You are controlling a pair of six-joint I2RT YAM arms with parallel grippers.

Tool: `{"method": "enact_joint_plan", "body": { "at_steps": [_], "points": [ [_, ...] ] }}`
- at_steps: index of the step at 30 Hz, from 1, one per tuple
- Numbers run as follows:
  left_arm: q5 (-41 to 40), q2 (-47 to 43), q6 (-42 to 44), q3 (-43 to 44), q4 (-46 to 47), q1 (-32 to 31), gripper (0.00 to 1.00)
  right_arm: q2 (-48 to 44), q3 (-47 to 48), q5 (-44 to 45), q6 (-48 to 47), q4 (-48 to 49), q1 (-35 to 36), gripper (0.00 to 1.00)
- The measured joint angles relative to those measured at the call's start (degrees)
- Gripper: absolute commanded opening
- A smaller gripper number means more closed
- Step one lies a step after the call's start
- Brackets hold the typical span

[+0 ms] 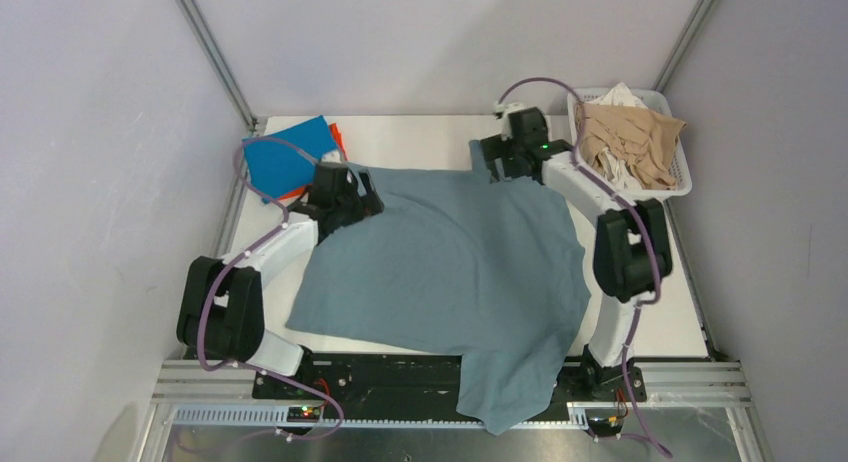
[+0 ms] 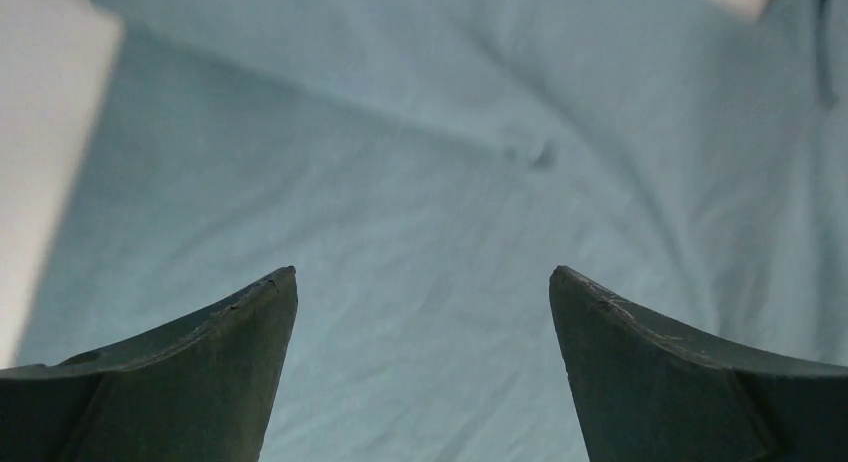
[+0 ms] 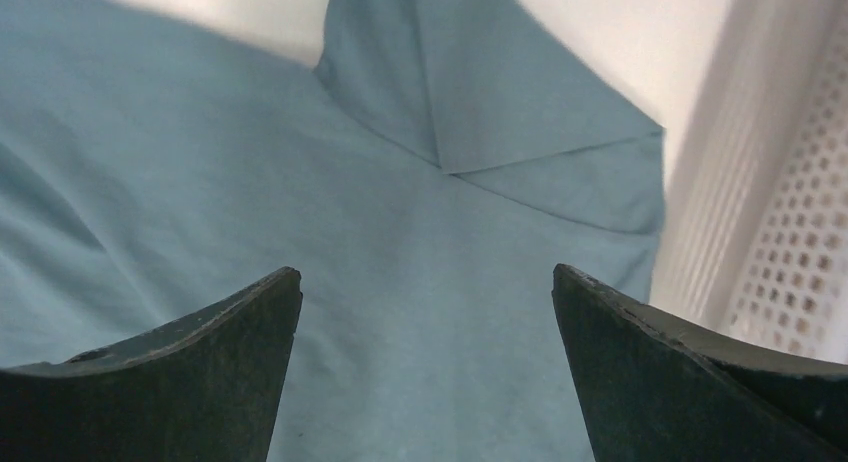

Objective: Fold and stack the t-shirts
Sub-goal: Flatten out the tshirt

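A large dusty grey-blue t-shirt (image 1: 450, 262) lies spread over the table, its lower end hanging over the near edge. A folded bright blue t-shirt (image 1: 285, 157) lies on an orange one (image 1: 339, 137) at the back left. My left gripper (image 1: 368, 195) is open over the grey-blue shirt's back-left edge; the fabric (image 2: 420, 202) fills its view. My right gripper (image 1: 495, 162) is open over the shirt's back-right sleeve (image 3: 480, 92), empty.
A white slatted basket (image 1: 680, 187) with beige and white garments (image 1: 630, 137) stands at the back right, close to the right arm; its wall shows in the right wrist view (image 3: 790, 232). Grey walls enclose the table. A black rail runs along the near edge.
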Motion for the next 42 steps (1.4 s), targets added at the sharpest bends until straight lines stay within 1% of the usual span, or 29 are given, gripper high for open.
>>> {"method": "enact_joint_plan", "body": {
  "at_steps": [3, 6, 11, 15, 19, 24, 27, 34, 42],
  "points": [
    [0.37, 0.00, -1.27, -5.05, -1.25, -1.86, 1.00, 6.78, 3.76, 3.39, -6.78, -1.68, 3.67, 0.98],
    [0.04, -0.52, -2.40, -9.05, -1.20, -2.43, 1.00, 13.53, 9.16, 6.47, -10.78, -4.63, 5.62, 0.96],
    [-2.05, -1.92, -4.13, -14.19, -1.29, -2.40, 1.00, 20.11, 15.13, 9.62, -13.84, -7.13, 4.48, 0.94],
    [-3.80, -4.28, -5.07, -17.81, -0.50, -2.40, 1.00, 22.93, 19.23, 11.56, -15.34, -7.93, 3.02, 0.94],
    [-5.44, -9.03, -6.05, -22.12, -0.11, -2.40, 1.00, 24.90, 22.27, 12.26, -17.22, -8.11, 1.66, 0.94],
    [-6.86, -13.86, -7.13, -25.51, -1.16, -2.40, 1.00, 26.80, 22.91, 11.45, -20.83, -8.15, 0.90, 0.94],
    [-7.91, -15.32, -7.23, -26.14, -2.99, -2.40, 1.00, 28.06, 23.10, 10.78, -23.12, -8.11, 0.94, 0.94],
    [-8.90, -15.56, -7.61, -26.16, -4.07, -2.40, 1.00, 28.15, 23.32, 9.38, -24.85, -7.26, 1.05, 0.93],
    [-10.19, -17.70, -8.35, -26.67, -7.52, -2.40, 1.00, 30.16, 24.79, 12.74, -26.99, -2.82, 1.11, 0.90]
  ]
}}
